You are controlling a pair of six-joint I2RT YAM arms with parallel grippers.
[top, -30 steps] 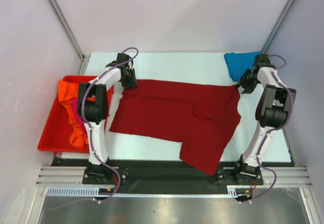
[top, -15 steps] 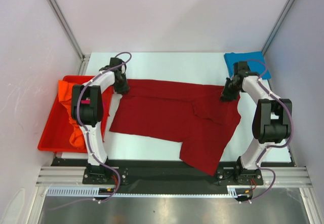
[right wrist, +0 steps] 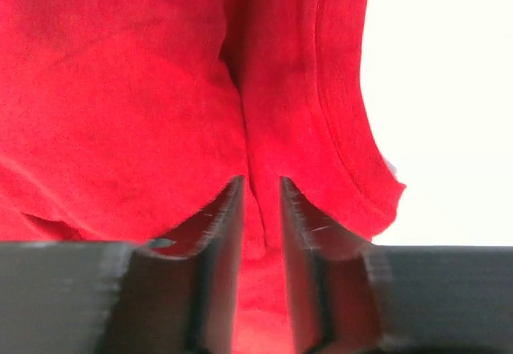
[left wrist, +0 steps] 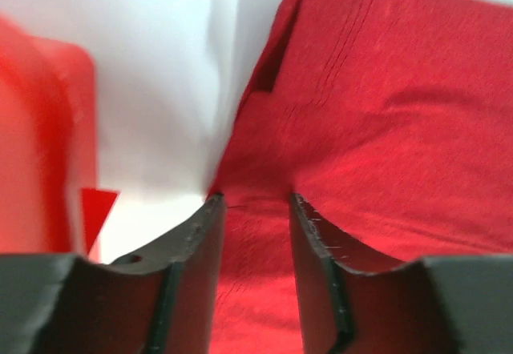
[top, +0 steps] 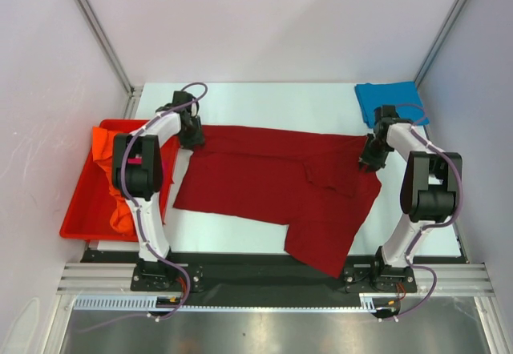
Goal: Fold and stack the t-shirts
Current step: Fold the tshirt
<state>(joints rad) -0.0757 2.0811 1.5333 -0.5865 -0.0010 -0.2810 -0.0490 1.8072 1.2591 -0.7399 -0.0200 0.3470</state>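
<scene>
A red bin [top: 80,210] is seen at the left edge of the table [top: 304,106], and two crumpled shirts are held in it: an orange shirt [top: 103,150] and a pink shirt [top: 118,179], which is mostly hidden. A dark red shirt [top: 264,178] is spread nearly flat across the middle of the table. Its long axis is laid from left to right, its straight end is turned toward the bin, and one sleeve is spread toward the near right. The left gripper [left wrist: 252,202] is set on its far left corner, with the fingers partway apart and cloth between the tips; whether the cloth is gripped cannot be told. The right gripper [right wrist: 262,182] is slightly open on a raised crease at the far right edge. A blue shirt [top: 389,98] is folded flat in the far right corner. Four shirts, one bin and two grippers are counted.
</scene>
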